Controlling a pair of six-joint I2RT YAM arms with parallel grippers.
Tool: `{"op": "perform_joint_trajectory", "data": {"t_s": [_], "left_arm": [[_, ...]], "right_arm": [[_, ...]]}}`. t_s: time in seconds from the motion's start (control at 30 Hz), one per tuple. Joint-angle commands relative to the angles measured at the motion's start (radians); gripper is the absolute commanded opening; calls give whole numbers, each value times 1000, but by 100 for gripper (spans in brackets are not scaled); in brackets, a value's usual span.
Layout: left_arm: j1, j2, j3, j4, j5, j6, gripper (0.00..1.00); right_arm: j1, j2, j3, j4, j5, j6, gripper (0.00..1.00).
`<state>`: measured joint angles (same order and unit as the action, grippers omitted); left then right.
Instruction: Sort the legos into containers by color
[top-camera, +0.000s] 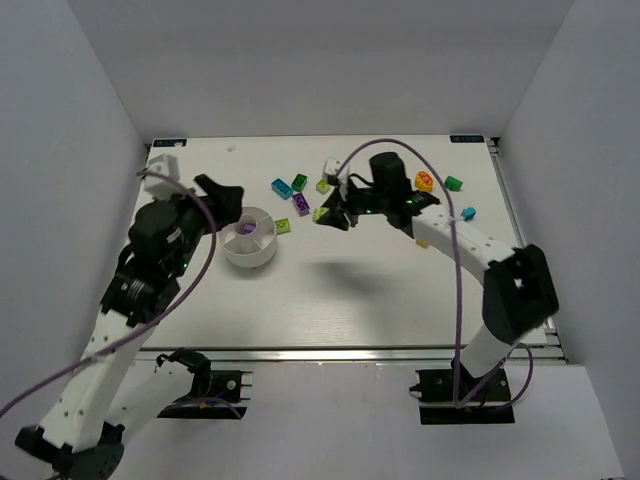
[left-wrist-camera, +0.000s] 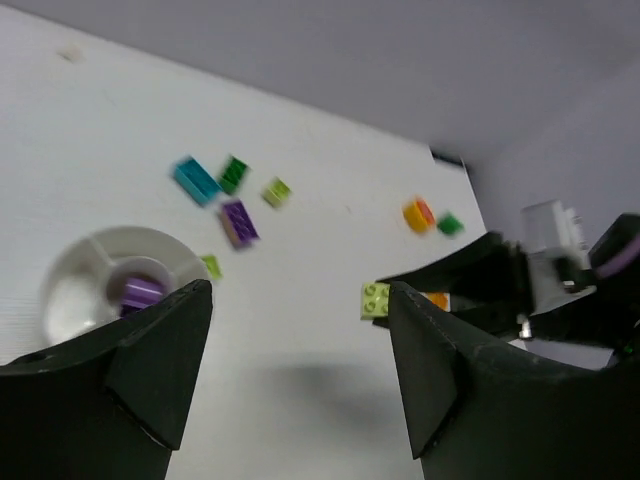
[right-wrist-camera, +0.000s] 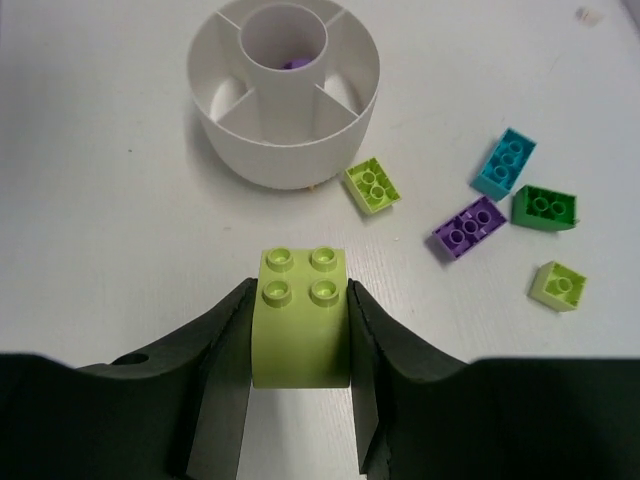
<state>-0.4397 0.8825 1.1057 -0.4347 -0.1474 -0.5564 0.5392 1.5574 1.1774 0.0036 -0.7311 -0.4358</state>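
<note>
Right wrist view: the right gripper (right-wrist-camera: 300, 295) is shown pinching a lime brick (right-wrist-camera: 300, 322) by two opposite side faces, studs upward, so that the piece is kept level and can be released straight down. From the shadow cast on the worktop (top-camera: 350, 300) in the left wrist view, the brick is judged to be lifted clear of the surface, near the white bowl (right-wrist-camera: 300, 165) but not yet over it. One purple brick (right-wrist-camera: 293, 65) is seen inside the bowl, apparently in the central round well. No brick is visible in the near wedge compartments, so one of these is judged to be available for lime. The left gripper (left-wrist-camera: 300, 340) is held spread and empty just beside the bowl, on the side away from the right arm, where the approach path is not blocked. On the worktop are scattered a second lime brick (right-wrist-camera: 372, 185) just beside the bowl wall, a cyan brick (right-wrist-camera: 504, 163), a dark green brick (right-wrist-camera: 545, 208), a loose purple brick (right-wrist-camera: 468, 226) and a small lime brick (right-wrist-camera: 558, 286). Sorting is therefore judged to be at an early stage.
</note>
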Motion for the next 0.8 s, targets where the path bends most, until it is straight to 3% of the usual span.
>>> {"op": "perform_joint_trajectory", "data": {"t_s": [0.0, 0.13, 0.37, 0.77], "left_arm": [[2, -104, -85, -114, -355, 46, 81], [2, -224, -202, -102, -472, 91, 81], [2, -345, -332, -52, -541, 170, 81], [2, -536, -457, -24, -529, 194, 81]], "right_arm": [[82, 146, 166, -157, 203, 15, 0], [191, 303, 426, -321, 274, 86, 0], [294, 464, 651, -434, 349, 149, 0], [318, 615, 765, -435, 427, 172, 0]]}}
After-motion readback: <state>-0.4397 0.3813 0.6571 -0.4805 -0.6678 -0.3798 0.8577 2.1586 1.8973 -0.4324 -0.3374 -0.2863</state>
